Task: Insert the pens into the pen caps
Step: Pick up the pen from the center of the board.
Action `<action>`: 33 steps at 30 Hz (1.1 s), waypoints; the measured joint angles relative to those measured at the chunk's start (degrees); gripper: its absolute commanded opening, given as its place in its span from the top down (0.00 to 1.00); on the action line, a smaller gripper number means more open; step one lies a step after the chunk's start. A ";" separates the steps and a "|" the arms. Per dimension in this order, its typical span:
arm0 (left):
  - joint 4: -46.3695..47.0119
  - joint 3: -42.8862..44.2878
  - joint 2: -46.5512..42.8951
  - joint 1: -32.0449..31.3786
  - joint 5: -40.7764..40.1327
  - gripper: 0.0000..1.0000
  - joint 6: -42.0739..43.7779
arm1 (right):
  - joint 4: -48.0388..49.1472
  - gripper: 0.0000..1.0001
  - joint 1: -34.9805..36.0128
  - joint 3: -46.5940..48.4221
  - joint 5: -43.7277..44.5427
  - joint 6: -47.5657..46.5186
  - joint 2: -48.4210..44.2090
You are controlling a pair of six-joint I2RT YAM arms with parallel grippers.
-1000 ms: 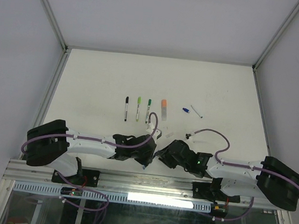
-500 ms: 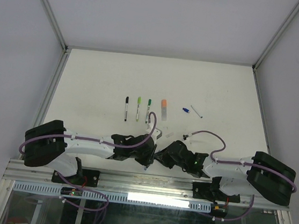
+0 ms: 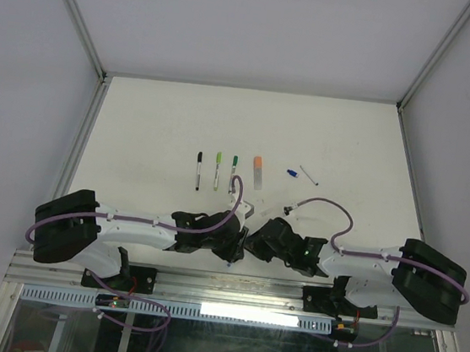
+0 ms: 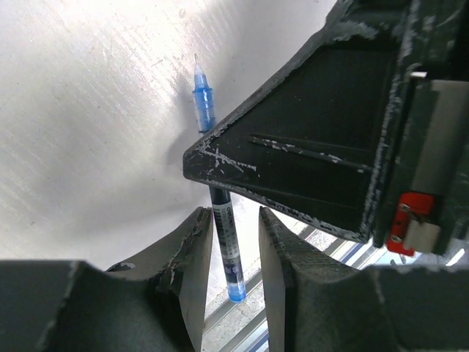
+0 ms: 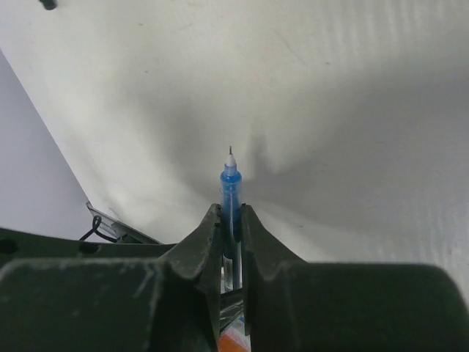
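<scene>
The two grippers meet low over the table's near edge. A slim blue pen [image 5: 231, 183] points tip-up, and my right gripper [image 5: 229, 216] is shut on its barrel just below the tip. The same pen [image 4: 224, 231] stands between my left gripper's [image 4: 233, 220] fingers, which are slightly open, with a gap on the pen's right side. In the top view the left gripper [image 3: 233, 248] and right gripper [image 3: 253, 244] nearly touch. A small blue pen cap [image 3: 291, 172] lies alone further back on the table.
A row lies behind the grippers: a black-capped pen [image 3: 198, 170], a lime-capped one [image 3: 217, 169], a green-capped one [image 3: 233, 172] and an orange-capped one [image 3: 258, 171]. A thin pale stick [image 3: 308, 175] lies right of the blue cap. The metal rail [image 3: 230, 290] runs just below.
My right gripper closed onto the blue pen while my left gripper loosened its hold on it. Both wrists shifted slightly to the left.
</scene>
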 measured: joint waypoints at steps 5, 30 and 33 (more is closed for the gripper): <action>0.02 -0.26 0.00 0.00 0.17 0.67 -0.20 | -2.23 1.00 0.00 2.19 0.98 -3.91 -2.16; -5.40 4.22 -0.31 3.19 -4.00 1.00 -3.69 | -9.29 0.64 -0.22 4.96 4.52 -16.33 -11.17; -6.47 4.17 -2.40 6.47 -3.91 1.00 -3.37 | -14.80 0.61 -0.15 7.91 7.65 -19.15 -14.82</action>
